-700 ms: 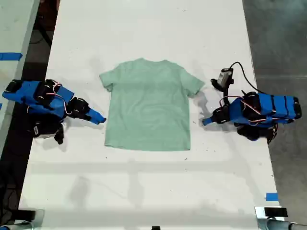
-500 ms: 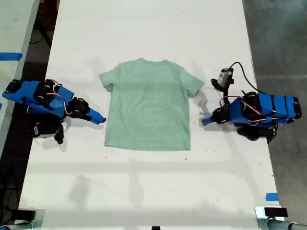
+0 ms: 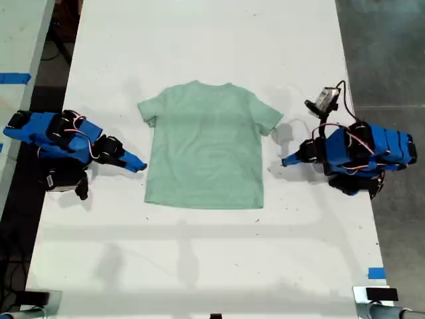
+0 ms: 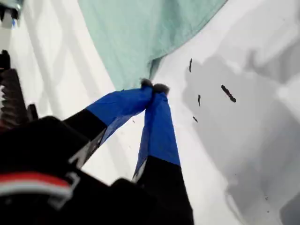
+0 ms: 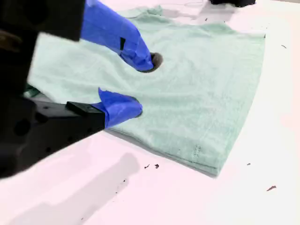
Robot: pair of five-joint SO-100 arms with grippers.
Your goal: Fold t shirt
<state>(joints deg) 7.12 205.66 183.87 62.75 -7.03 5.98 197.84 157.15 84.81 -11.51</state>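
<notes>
Exterior view: overhead, looking straight down on the white table [image 3: 212, 40] from far enough to take in both arms. The 2 wrist views: close, low and oblique, each looking along its own jaws. All 3 views share the t shirt [image 3: 207, 145] [image 4: 140, 33] [image 5: 197, 89] and the table around it.

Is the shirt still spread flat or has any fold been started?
Spread flat. The shirt lies open on the table in the exterior view, both sleeves out, hem straight, no layer turned over.
</notes>
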